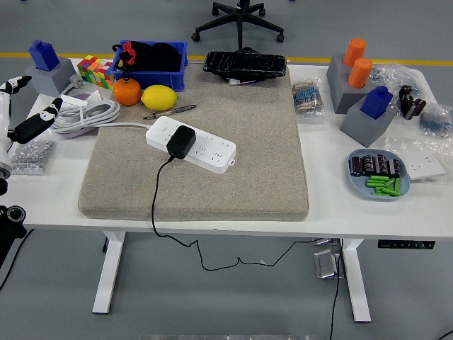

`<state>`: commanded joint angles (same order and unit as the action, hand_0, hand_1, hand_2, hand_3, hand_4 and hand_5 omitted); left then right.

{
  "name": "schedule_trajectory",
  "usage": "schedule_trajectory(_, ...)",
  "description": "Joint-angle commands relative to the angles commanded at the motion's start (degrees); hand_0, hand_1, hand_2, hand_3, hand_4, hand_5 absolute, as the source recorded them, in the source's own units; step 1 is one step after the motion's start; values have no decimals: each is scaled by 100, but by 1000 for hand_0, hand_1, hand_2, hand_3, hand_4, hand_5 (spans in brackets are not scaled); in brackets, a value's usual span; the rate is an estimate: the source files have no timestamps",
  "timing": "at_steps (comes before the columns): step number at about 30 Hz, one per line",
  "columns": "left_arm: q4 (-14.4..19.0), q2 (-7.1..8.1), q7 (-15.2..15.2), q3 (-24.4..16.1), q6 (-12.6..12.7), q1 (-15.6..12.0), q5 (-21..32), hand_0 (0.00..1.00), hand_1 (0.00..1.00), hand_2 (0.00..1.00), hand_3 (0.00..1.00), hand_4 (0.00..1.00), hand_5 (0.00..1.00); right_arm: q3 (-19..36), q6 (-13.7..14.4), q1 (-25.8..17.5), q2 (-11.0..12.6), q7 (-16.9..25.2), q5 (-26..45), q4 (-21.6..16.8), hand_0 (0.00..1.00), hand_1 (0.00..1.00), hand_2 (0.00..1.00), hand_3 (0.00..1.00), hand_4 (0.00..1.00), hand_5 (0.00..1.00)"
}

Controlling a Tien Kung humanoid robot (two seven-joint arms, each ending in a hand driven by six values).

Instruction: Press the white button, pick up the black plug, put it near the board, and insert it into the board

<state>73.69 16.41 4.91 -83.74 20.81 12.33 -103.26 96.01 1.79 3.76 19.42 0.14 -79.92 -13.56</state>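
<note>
Hand state: left hand (pixel 21 113) at the bench's left edge, black fingers (pixel 44 113) spread loosely, grasping nothing; right hand out of view.
Hand surroundings: coiled grey cable (pixel 85 115) just beside the fingertips, a bag of small metal parts (pixel 30 154) below the hand.
Black plug: black plug (pixel 181 141) sits on top of the white board (pixel 191 144), body upright, its cord (pixel 157 191) running down over the beige mat (pixel 195 149) and off the bench (pixel 340 212) edge.
Stage: plug on the board fits either a plug yet to be pulled or one already pushed home; the view does not settle which.
White button: presumably at the board's left end, near the lemon (pixel 158 97); too small to make out clearly.
Risk, reach: hand is well apart from the board; crossing over could snag the coiled cable or knock the orange (pixel 127 91) and pen (pixel 170 110).
Risk, cord: hanging cord could drag the plug sideways and tilt it against the sockets.
Risk, board: board lies loose on soft mat and may slide under a press.
Writing: no legible brand or label anywhere.
</note>
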Motion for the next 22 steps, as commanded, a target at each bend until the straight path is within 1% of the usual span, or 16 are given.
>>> schedule_trajectory(10, 26, 6, -8, -26, 10, -28, 4, 910, 879, 863, 829, 805, 485, 5, 65, -1, -8, 93, 13, 5, 707, 618, 593, 586, 663, 364)
schedule_trajectory(22, 23, 16, -3, -12, 10, -14, 14, 910, 879, 864, 828, 804, 466, -17, 54, 16, -8, 80, 23, 2, 703, 617, 591, 586, 661, 364)
